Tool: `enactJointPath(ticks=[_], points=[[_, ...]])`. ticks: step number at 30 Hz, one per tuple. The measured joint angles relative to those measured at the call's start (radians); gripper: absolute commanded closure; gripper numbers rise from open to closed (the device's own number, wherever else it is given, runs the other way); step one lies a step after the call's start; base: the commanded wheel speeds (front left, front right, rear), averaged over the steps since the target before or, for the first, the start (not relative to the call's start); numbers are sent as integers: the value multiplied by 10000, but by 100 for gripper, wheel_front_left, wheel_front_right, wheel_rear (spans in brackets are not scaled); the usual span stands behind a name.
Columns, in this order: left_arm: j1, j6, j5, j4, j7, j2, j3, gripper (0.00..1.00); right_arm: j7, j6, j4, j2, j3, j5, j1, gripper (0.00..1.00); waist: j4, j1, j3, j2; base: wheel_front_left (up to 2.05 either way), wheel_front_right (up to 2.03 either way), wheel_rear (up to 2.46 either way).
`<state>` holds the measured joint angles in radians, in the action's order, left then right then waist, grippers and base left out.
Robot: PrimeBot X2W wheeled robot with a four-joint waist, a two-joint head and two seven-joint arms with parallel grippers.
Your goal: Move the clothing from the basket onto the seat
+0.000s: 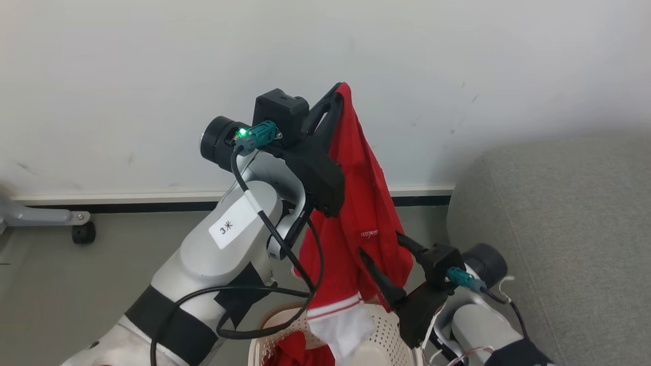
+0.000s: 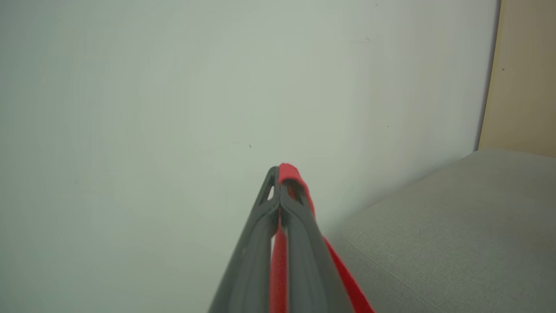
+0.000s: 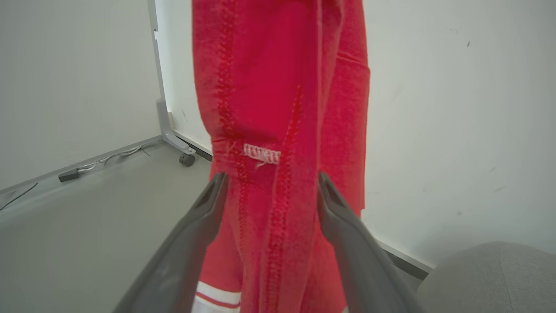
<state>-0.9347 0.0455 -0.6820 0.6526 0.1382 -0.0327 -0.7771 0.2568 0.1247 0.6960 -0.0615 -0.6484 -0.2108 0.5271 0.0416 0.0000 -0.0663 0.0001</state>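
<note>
While the left gripper [image 1: 336, 97] is raised high in front of the white wall [image 1: 152, 76], its jaws are pressed together on the top fold of a red garment [image 1: 366, 203]. Left wrist view confirms this: left gripper [image 2: 280, 174] closed, a strip of red cloth [image 2: 278, 261] pinched between the jaws and wrapped over the tip.

Garment hangs straight down from that grip as a long, bunched column. Small white label [image 1: 369, 234] shows about midway down. Lower end carries red-and-white striped trim [image 1: 333, 306] and a white panel [image 1: 343, 330], which reach down into the mouth of the laundry basket [image 1: 386, 325].

Right gripper [image 1: 380, 243] sits lower, at mid-height of the hanging cloth. Jaws wide apart, one on each side of the column. Right wrist view: right gripper [image 3: 273, 176] open, garment [image 3: 269, 87] hanging between the jaws, seams and a short white stitch mark [image 3: 260, 154] visible. Cannot tell whether the jaws touch the cloth; they are not closed on it.

Second red garment [image 1: 290, 353] lies inside the basket, at the lower edge of the head view.

Grey sofa [image 1: 559, 213] stands to the robot's right, apart from the hanging garment. A castor [image 1: 82, 233] of a grey stand rests on the floor [image 1: 76, 284] at far left.
</note>
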Motion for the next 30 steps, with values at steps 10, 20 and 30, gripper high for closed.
enactJointPath(ticks=[10,20,30], points=[[-226,249,-585,-445,-54,4,-637,100,-35,0,1386,-6,-961,-861,1566,24,348,0,109,0,0,0,0],[-301,357,-752,-96,-54,-4,-742,100,-90,2,1866,-2,-1852,-1820,2281,100,531,0,283,0,0,0,0],[14,435,-930,474,107,-157,-445,62,-82,2,2259,-6,-2243,-2169,2802,100,91,0,288,0,0,0,0]])
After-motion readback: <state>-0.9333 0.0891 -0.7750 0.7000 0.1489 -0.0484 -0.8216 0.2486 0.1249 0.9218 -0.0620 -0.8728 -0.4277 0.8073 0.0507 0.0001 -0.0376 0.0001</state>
